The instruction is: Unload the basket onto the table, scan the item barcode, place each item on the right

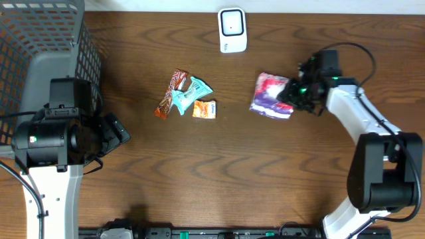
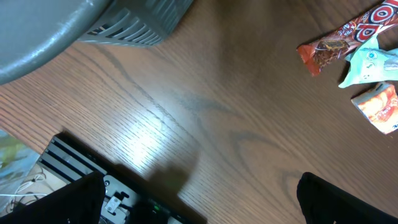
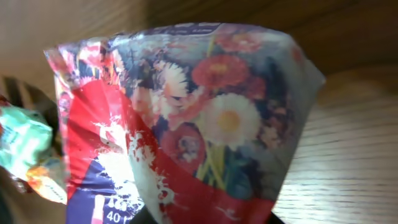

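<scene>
Floral packet (image 1: 271, 96): held up off the surface (image 1: 219, 179) by the right claw, right of centre, below and to the right of the white scanner (image 1: 232, 30), well apart from the three small snack wrappers (image 1: 186, 96). Right claw (image 1: 295, 93) is at its right edge. The wrist view is filled by the packet and shows no fingers. Left claw (image 2: 205, 198) spread wide, empty, near the grey basket (image 1: 40, 40). Judgement: light, soft, glossy film, likely slippery and prone to sag. Pinch a side edge or seam, leaving the printed faces uncovered. Barcode not visible.
</scene>
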Action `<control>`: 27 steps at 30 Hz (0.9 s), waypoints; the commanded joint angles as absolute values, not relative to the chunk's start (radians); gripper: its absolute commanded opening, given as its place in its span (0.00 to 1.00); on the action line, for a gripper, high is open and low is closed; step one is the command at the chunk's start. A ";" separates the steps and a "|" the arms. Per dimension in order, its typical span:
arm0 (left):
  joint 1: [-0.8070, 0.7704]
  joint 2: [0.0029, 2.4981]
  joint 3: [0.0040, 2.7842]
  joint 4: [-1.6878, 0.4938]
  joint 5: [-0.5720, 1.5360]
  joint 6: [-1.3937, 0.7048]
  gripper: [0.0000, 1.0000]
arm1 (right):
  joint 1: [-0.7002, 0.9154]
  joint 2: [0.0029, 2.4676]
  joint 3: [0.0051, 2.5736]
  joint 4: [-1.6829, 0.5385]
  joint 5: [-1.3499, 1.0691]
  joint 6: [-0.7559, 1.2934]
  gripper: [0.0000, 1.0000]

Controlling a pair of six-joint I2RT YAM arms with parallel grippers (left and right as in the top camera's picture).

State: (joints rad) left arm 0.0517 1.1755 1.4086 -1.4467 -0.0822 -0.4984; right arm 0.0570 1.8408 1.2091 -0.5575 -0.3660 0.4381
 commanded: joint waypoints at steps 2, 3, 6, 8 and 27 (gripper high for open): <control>0.057 1.175 1.401 -1.451 -0.098 -0.510 0.98 | 0.134 1.818 1.209 -0.555 -0.221 0.357 0.47; 0.057 1.175 1.401 -1.451 -0.098 -0.511 0.98 | 0.146 1.818 1.209 -0.554 -0.204 0.357 0.49; 0.057 1.175 1.401 -1.451 -0.098 -0.511 0.98 | 0.159 1.818 1.211 -0.538 -0.193 0.358 0.57; 0.057 1.175 1.401 -1.451 -0.098 -0.511 0.98 | 0.158 1.815 1.223 -0.539 -0.197 0.358 0.59; 0.057 1.175 1.401 -1.451 -0.098 -0.511 0.98 | 0.160 1.769 1.342 -0.600 -0.406 0.313 0.68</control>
